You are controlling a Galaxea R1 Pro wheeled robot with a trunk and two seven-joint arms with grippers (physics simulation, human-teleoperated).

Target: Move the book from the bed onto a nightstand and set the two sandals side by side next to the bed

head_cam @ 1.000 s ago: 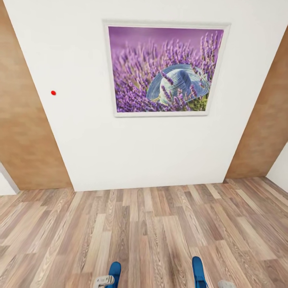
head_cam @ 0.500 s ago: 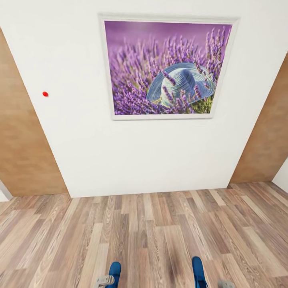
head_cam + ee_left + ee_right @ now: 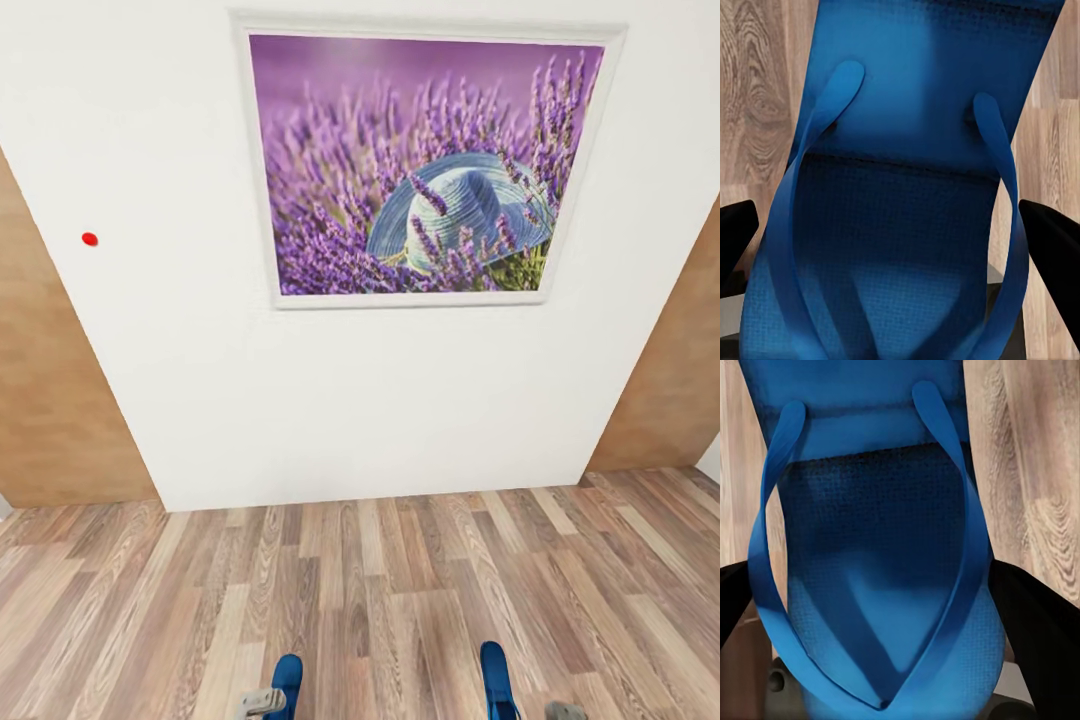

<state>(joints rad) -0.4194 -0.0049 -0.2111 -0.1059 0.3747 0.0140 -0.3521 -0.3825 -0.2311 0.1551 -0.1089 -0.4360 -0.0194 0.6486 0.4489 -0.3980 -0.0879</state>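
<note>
The left gripper (image 3: pixel 900 240) is clamped on 1 bright blue flat sandal (image 3: pixel 907 187): its 2 black fingers (image 3: pixel 1054 240) press against the sole's opposite edges, and the blue straps run toward the toe post between them. In the head view that sandal's tip (image 3: pixel 288 680) juts up beside a grey part of the left gripper.

The right gripper (image 3: pixel 881 607) is likewise clamped on the other bright blue flat sandal (image 3: pixel 874 555), with dark fingers (image 3: pixel 1035 622) against each edge of its sole; its tip (image 3: pixel 495 680) rises at the lower edge of the head view.

Beneath both grippers lies a light wood-plank floor (image 3: pixel 380 590). Beyond them stands a white wall (image 3: pixel 180 350) bearing a white-framed picture of purple lavender and a pale blue straw hat (image 3: pixel 425 165) and a small red dot (image 3: pixel 90 239), flanked by light-brown wooden panels (image 3: pixel 50 400).
</note>
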